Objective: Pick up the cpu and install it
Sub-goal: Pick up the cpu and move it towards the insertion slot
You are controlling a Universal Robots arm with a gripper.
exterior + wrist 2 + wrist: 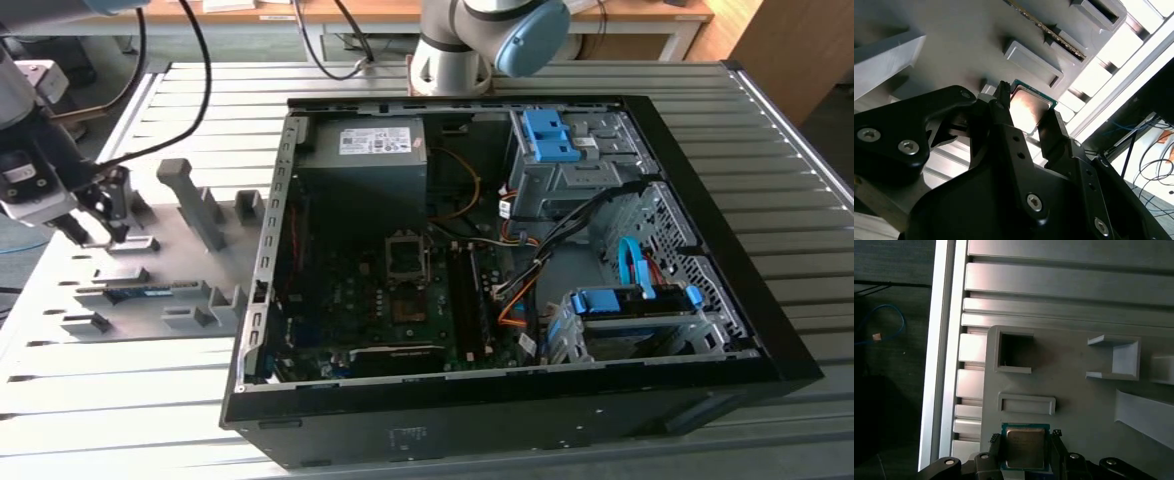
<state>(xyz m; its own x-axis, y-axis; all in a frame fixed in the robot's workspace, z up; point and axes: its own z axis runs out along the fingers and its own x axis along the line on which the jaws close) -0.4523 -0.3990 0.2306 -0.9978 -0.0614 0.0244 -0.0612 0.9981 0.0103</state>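
I read the black two-finger gripper at the exterior view's left, low over the flat grey moulded fixture plate. The plate lies on the slatted aluminium table, just beside the open black computer case. In both wrist views the cpu, a small thin square chip with a dull silvery metal face and a green rim, sits between the gripper's black fingers. One finger bears on each of two opposite edges, so I log the hand as closed on the chip, with its metal face turned toward the cameras. I cannot tell whether the chip rests on the plate or is raised clear of it. In the first wrist view a shallow rectangular raised frame stands just beside the chip on the plate, and a square recessed pocket lies beyond that. Inside the case, well apart from the gripper, I see a large grey metal box with a white label and a dark square frame on the motherboard.
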